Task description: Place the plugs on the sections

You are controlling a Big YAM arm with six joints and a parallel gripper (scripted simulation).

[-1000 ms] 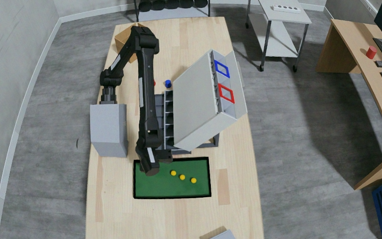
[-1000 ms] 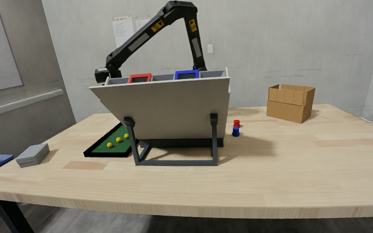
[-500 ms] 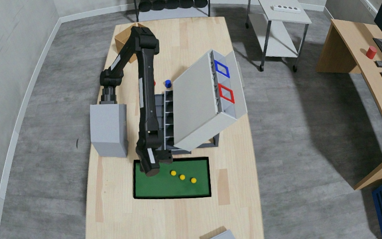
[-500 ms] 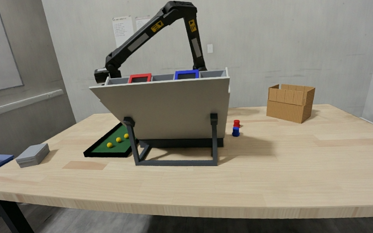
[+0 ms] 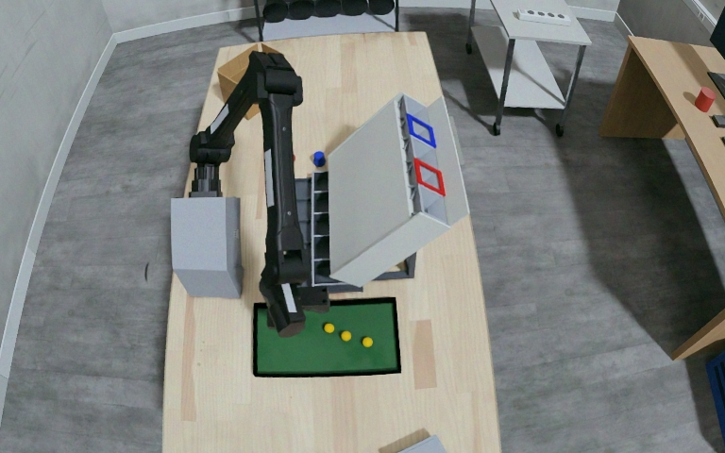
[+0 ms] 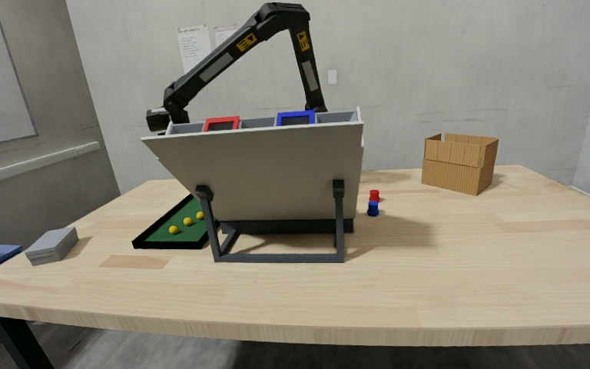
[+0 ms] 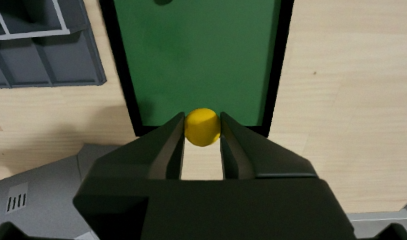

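My gripper (image 7: 202, 119) is shut on a yellow marble (image 7: 202, 127) above the near-left edge of the green tray (image 5: 326, 338); it also shows in the overhead view (image 5: 285, 323). Three more yellow marbles (image 5: 346, 335) lie in the tray. The tilted grey cover (image 5: 375, 193) carries the red-banded funnel (image 5: 429, 176) and the blue-banded funnel (image 5: 421, 130) at its top. The row of sections (image 5: 320, 226) lies at its foot. The blue plug (image 5: 318, 159) stands on the table beyond the sections; the red plug (image 6: 374, 195) stands next to it in the side view.
A grey box (image 5: 207, 244) stands on the table to the left of the arm. A cardboard box (image 6: 459, 162) sits at the far end. A small grey case (image 6: 51, 245) lies near the tray's outer side. The cover rests on a dark stand (image 6: 275, 228).
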